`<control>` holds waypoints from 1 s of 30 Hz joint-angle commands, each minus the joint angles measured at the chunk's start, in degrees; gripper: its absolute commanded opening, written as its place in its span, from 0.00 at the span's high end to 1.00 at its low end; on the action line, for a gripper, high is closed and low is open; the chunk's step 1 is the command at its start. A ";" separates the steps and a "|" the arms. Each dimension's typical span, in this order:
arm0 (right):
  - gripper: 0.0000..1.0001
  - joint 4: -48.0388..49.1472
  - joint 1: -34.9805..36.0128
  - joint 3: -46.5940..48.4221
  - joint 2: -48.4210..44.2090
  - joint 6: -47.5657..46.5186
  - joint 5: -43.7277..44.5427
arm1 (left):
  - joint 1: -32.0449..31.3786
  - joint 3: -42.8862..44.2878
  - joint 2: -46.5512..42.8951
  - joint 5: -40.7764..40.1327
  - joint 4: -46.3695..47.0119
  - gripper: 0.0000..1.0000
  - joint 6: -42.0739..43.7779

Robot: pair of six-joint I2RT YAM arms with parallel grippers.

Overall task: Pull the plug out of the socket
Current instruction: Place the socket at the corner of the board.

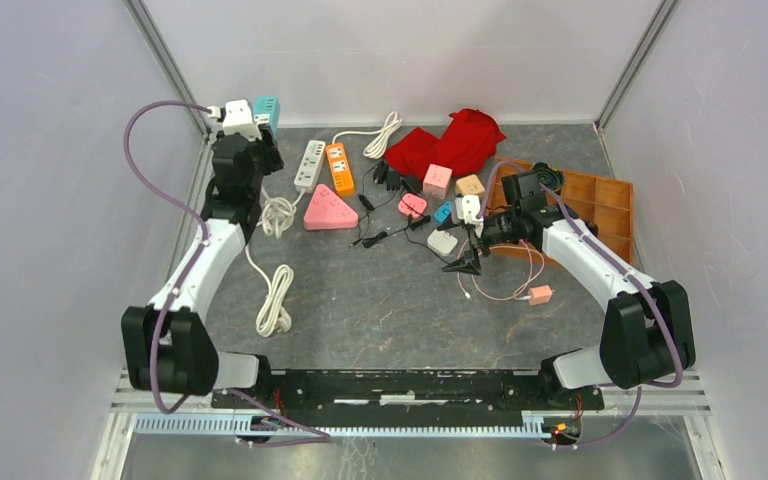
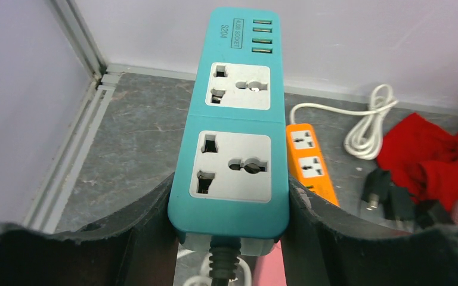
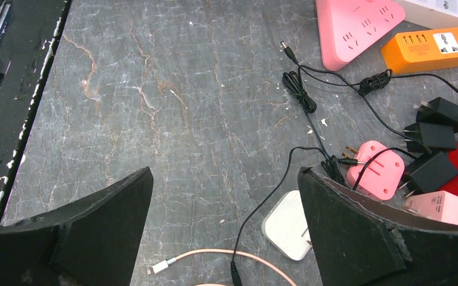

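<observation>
My left gripper (image 2: pixel 229 196) is shut on the near end of a teal socket strip (image 2: pixel 235 101), its black fingers (image 2: pixel 137 223) pressed against both long sides. The strip (image 1: pixel 267 110) is held up at the back left corner. Both its outlets and USB ports show nothing plugged in. Its cord leaves at the near end. My right gripper (image 3: pixel 223 179) hangs open over the table's middle (image 1: pixel 465 262), nothing between its fingers. A white plug block (image 3: pixel 286 225) with two prongs lies flat on the table beside its right finger, with a thin black cable (image 3: pixel 274 196) running past it.
An orange strip (image 1: pixel 339 167), a white strip (image 1: pixel 308 165) and a pink triangular strip (image 1: pixel 328 210) lie back left of centre. Black adapters (image 3: pixel 435 140), a pink plug (image 3: pixel 377 170), a red cloth (image 1: pixel 450 140), a wooden tray (image 1: pixel 610 200) and a pink cable (image 3: pixel 214 256) crowd the right.
</observation>
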 commanded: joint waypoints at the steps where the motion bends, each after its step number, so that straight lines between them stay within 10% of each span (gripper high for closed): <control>1: 0.02 0.62 -0.22 -0.26 -1.50 -0.12 -0.79 | 4.36 5.99 4.88 4.54 8.15 0.98 5.83; 30: 0.02 0.54 -0.22 -0.31 -1.03 -1.15 1.77 | 18.54 12.16 32.91 17.62 -1.06 0.78 11.75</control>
